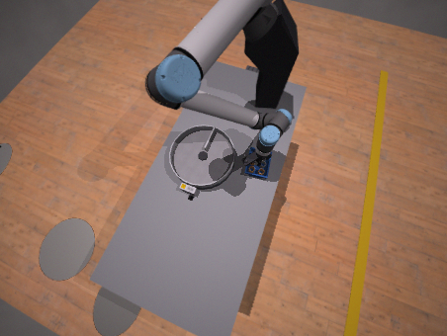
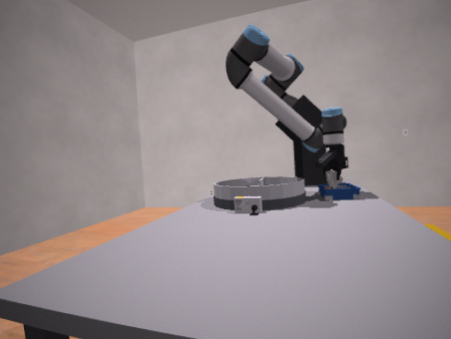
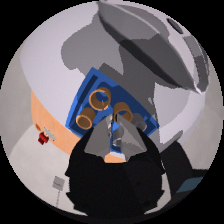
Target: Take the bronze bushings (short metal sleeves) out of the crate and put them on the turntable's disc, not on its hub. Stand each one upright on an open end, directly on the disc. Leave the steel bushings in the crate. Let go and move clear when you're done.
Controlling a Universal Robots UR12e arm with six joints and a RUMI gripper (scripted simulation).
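Note:
The blue crate (image 1: pixel 257 168) sits on the grey table just right of the turntable (image 1: pixel 203 156); it also shows in the exterior view (image 2: pixel 339 189). In the wrist view the crate (image 3: pixel 109 108) holds bronze bushings (image 3: pixel 100 99) (image 3: pixel 85 120) and a third bronze bushing (image 3: pixel 122 112) at my fingertips. My gripper (image 3: pixel 114 113) reaches down into the crate, its fingers nearly together and pinching the wall of that third bushing. A grey steel bushing (image 3: pixel 118 139) shows partly between the fingers. The gripper also shows in the top and exterior views (image 1: pixel 254 160) (image 2: pixel 331 176). The turntable's disc is bare, with its dark hub (image 1: pixel 203 155) in the middle.
The turntable has a raised rim (image 2: pixel 259 191) and a radial bar. A small control box (image 1: pixel 189 189) with a yellow label sits at its front edge. The arm's base stands behind the crate. A yellow line (image 1: pixel 368 198) runs along the floor on the right.

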